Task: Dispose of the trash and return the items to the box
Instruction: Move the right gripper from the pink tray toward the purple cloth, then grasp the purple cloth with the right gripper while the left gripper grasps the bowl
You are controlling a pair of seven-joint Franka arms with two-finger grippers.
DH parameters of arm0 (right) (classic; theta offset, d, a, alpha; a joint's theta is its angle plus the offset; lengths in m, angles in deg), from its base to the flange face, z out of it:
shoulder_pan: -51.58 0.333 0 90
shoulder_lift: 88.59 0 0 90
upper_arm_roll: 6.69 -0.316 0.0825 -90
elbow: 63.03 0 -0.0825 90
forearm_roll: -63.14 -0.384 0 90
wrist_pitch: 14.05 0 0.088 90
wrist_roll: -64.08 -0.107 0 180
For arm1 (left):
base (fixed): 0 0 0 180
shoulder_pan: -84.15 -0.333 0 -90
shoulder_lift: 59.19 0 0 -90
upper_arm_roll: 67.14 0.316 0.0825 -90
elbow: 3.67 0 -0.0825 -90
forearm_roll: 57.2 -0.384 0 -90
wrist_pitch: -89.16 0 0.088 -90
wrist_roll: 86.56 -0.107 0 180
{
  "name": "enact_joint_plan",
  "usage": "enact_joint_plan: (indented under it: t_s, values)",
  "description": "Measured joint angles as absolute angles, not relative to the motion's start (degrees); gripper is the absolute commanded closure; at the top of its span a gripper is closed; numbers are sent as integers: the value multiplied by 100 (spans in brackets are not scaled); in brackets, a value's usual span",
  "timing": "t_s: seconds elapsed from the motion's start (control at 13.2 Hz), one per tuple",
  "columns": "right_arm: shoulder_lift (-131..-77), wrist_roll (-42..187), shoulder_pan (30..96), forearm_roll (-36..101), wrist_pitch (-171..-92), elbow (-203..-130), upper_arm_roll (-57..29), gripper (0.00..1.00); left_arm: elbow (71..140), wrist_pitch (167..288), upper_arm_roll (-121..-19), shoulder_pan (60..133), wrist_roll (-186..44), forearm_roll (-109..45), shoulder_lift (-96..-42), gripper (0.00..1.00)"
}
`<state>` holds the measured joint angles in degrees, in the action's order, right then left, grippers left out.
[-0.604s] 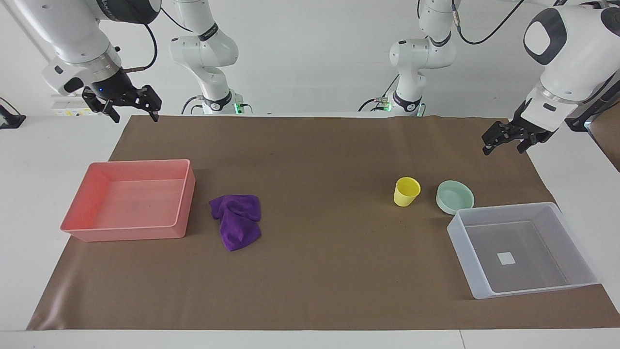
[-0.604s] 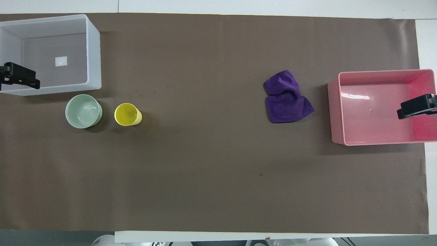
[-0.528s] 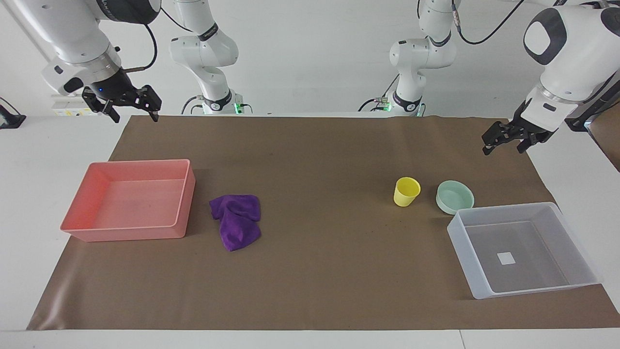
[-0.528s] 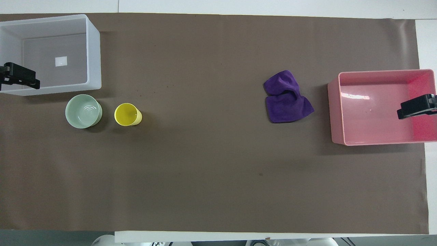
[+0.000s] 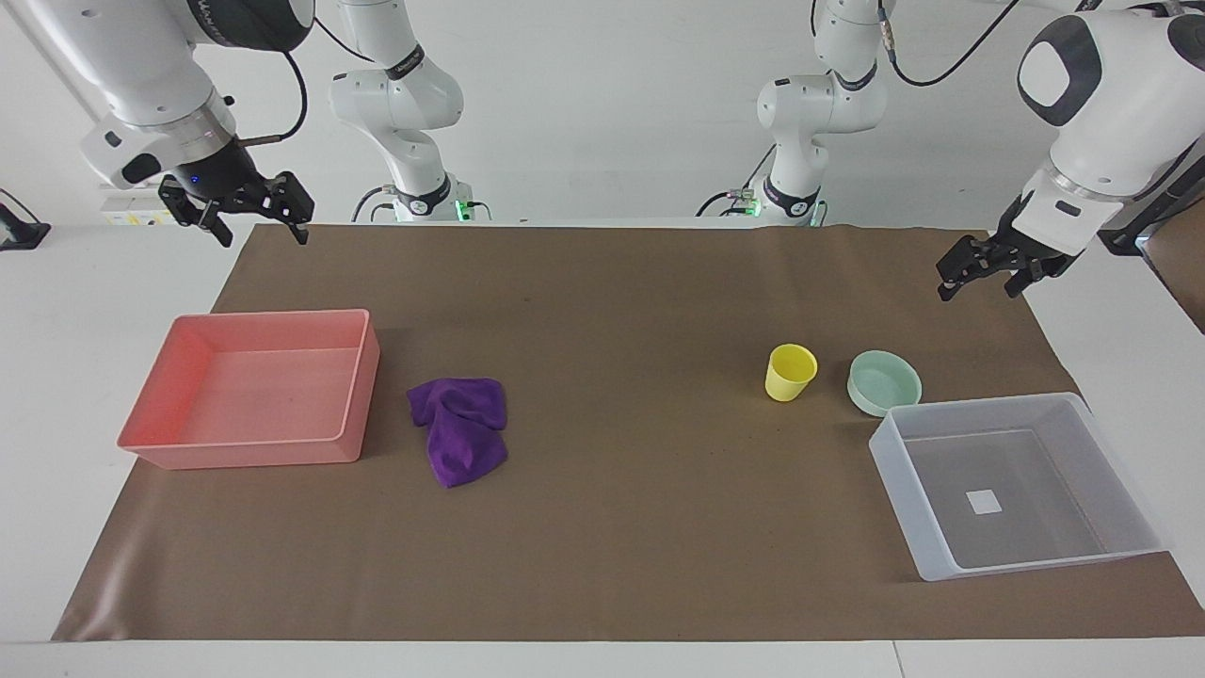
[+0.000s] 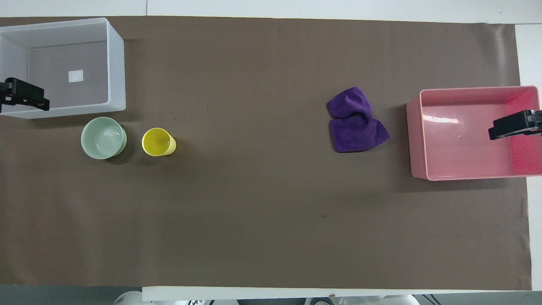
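Observation:
The purple cloth (image 5: 458, 428) (image 6: 355, 120) lies crumpled on the brown mat beside the pink tray. The yellow cup (image 5: 789, 372) (image 6: 158, 142) stands upright beside the mint-green bowl (image 5: 883, 381) (image 6: 103, 138). Both are just nearer to the robots than the translucent box (image 5: 894, 471) (image 6: 116, 72), which is empty. My left gripper (image 5: 977, 287) (image 6: 25, 98) hangs open and empty, high over the mat's edge at the left arm's end. My right gripper (image 5: 264, 226) (image 6: 512, 127) hangs open and empty, high at the right arm's end.
A pink-red tray (image 5: 353, 395) (image 6: 413, 140) stands empty at the right arm's end of the mat. The brown mat (image 5: 612, 311) covers most of the white table. The bases of the two arms stand at the table's edge.
My right gripper has shifted slightly. The left gripper and all the objects have not moved.

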<state>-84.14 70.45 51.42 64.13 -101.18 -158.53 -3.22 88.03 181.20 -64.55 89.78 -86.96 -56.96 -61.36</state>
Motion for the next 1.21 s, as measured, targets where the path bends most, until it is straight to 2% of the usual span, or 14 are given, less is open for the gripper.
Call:
enact_joint_plan:
  t_s: [0.23, 0.6, 0.83, 0.98, 1.21]
  values:
    - [-8650, 7017, 5466, 6217, -10554, -15980, -341, 0, 8803, 18120, -6455, 8978, -8697, -5696, -6136, 0]
    - [-9328, 6727, 6181, 6192, -11966, -16537, -366, 0, 8803, 18120, -6455, 8978, -8697, -5696, -6136, 0]
    - [-9883, 6681, 6375, 6191, -12785, -16658, -369, 0, 8891, 18227, -6452, 8974, -8696, -5696, -6120, 0]
    - [-10162, 6681, 6401, 6191, -13107, -16696, -369, 0, 9586, 18991, -6438, 8913, -8686, -5696, -5942, 0]
    - [-10427, 6681, 6537, 6190, -13562, -16863, -371, 0, 11277, 20380, -6410, 8576, -8689, -5696, -5576, 0]
